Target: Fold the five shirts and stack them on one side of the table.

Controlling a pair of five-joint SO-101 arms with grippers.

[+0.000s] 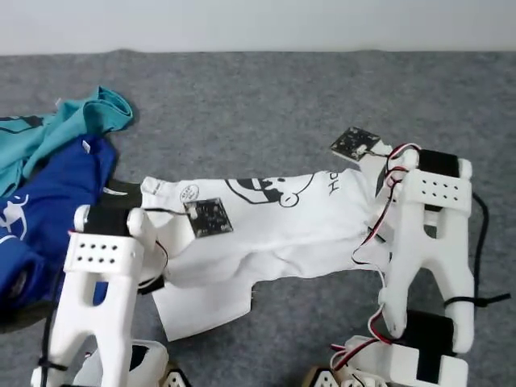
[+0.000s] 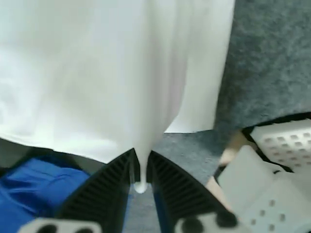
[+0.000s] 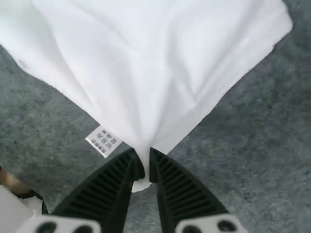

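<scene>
A white shirt [image 1: 282, 230] with a black print lies stretched across the middle of the grey table, held between both arms. My left gripper [image 2: 141, 175] is shut on a pinched fold of the white shirt [image 2: 107, 82] at the shirt's left end. At the right end, my right gripper [image 3: 141, 174] is shut on another pinched fold of the white shirt [image 3: 155, 73], beside a small care label [image 3: 103, 141]. In the high view the left arm [image 1: 101, 274] stands at the lower left and the right arm [image 1: 427, 242] at the right.
A blue shirt [image 1: 40, 210] and a teal shirt [image 1: 60, 129] lie crumpled at the table's left edge; the blue shirt [image 2: 39, 187] is close under my left gripper. Bare grey table [image 1: 282, 105] stretches behind the white shirt. The arm bases stand along the front edge.
</scene>
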